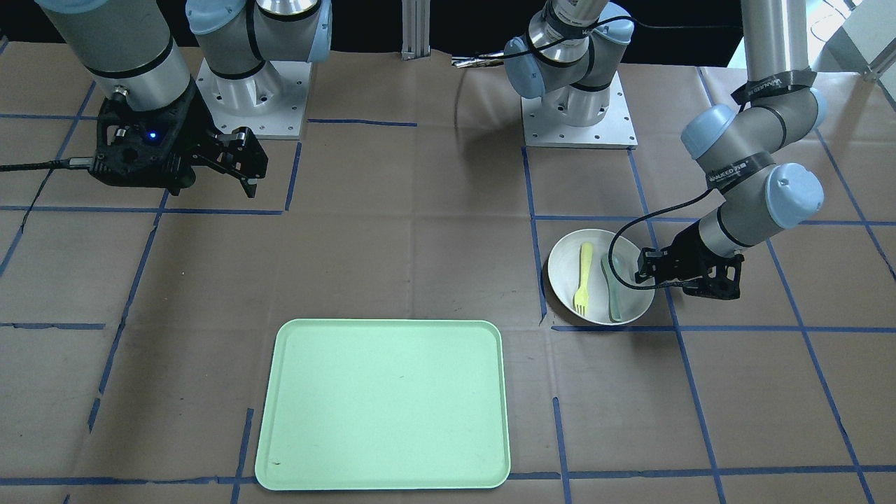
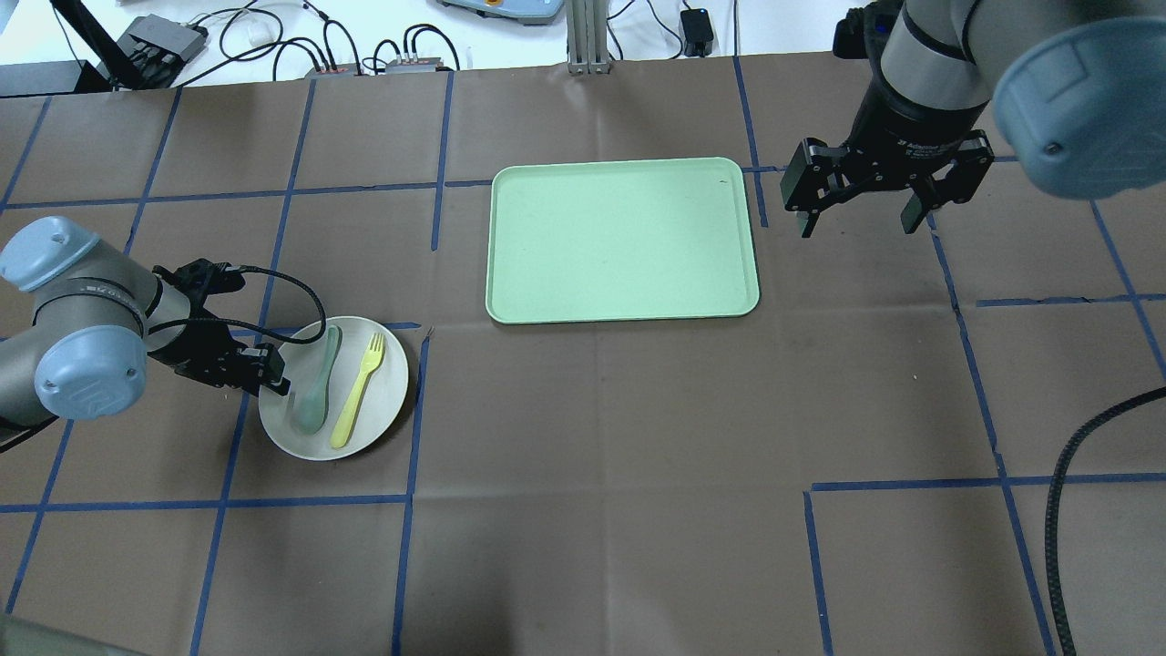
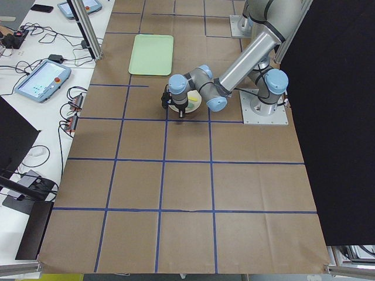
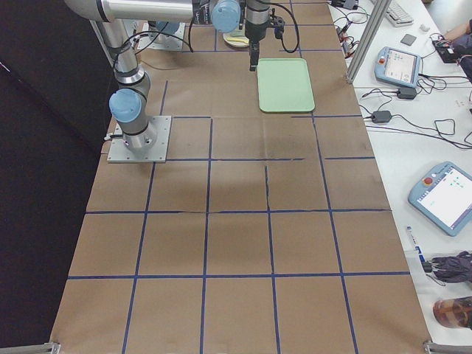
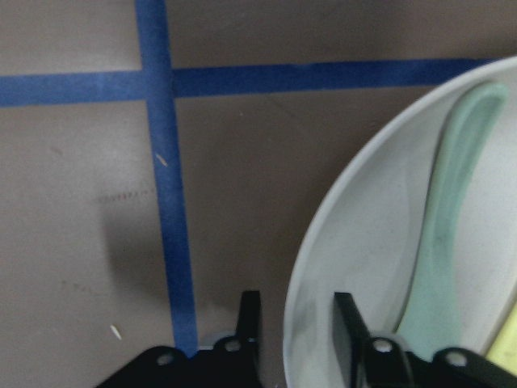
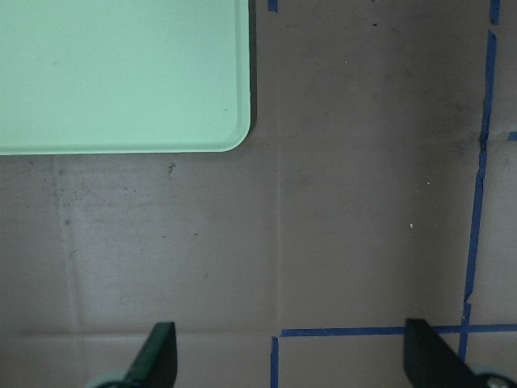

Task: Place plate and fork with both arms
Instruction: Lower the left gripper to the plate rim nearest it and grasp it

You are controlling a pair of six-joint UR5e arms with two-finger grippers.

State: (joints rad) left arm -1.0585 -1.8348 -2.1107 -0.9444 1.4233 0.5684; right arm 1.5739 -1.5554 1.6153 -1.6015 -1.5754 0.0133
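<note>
The off-white plate (image 1: 563,274) lies on the table at my left side, also in the overhead view (image 2: 387,387). In it lie the pale-yellow fork (image 1: 582,277) (image 2: 357,392) and a grey-green spoon (image 1: 613,288) (image 2: 319,383). My left gripper (image 1: 642,270) (image 2: 278,378) is low at the plate's outer edge. In the left wrist view (image 5: 295,323) its jaws stand close together around the rim (image 5: 300,267), one outside and one inside. My right gripper (image 1: 248,164) (image 2: 858,223) is open and empty above the table beside the tray.
The light-green tray (image 1: 385,402) (image 2: 624,239) lies empty at mid-table; its corner shows in the right wrist view (image 6: 121,73). Blue tape lines cross the brown paper cover. Both arm bases (image 1: 579,115) stand at the robot's edge of the table.
</note>
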